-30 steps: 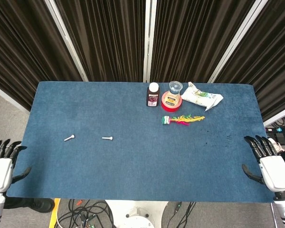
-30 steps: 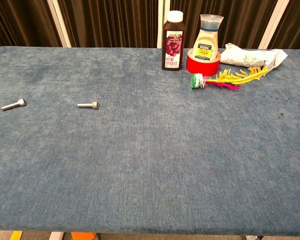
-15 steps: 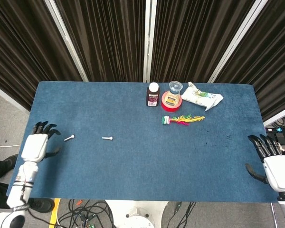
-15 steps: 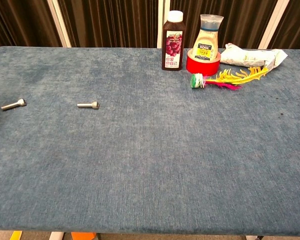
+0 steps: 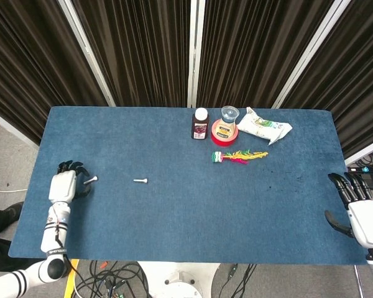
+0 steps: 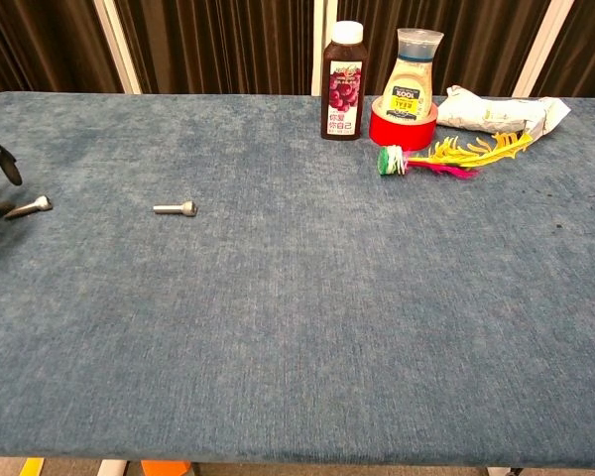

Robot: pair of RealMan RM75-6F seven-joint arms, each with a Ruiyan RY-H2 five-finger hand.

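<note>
Moved in since half a second ago: left hand (image 5: 64, 184), formerly a little short of the short silver metal bolt (image 5: 91, 180), now right at that bolt's 9 o'clock end, dark fingers (image 5: 72, 166) spread and curled loosely about it; touching or only just beside, cannot tell. Same bolt unmoved on the blue carpeted bench (image 5: 174, 217) near its 9 o'clock edge, with a second small silver bolt (image 5: 140, 180) lying apart at its 3 o'clock, also where it lay before. Right hand (image 5: 360, 214) drawn slightly further off the bench's 3 o'clock edge than a second ago, fingers apart and holding nothing. Unchanged toward 12 to 1 o'clock of the bench: a dark grape-juice bottle with a white cap (image 5: 200, 124), a clear-topped cream dressing bottle (image 5: 225, 127) standing in a red tape roll (image 5: 222, 139), a white crinkled food packet (image 5: 263, 127) at 3 o'clock of these, and a yellow, pink and green feather shuttlecock (image 5: 237, 155) just at 6 o'clock of the roll. Seen from the head only: whole left hand with its white back and forearm, and the right hand. Seen from the chest: merely dark fingertips at the far 9 o'clock border beside the bolt, yet the labels on both bottles plainly.
</note>
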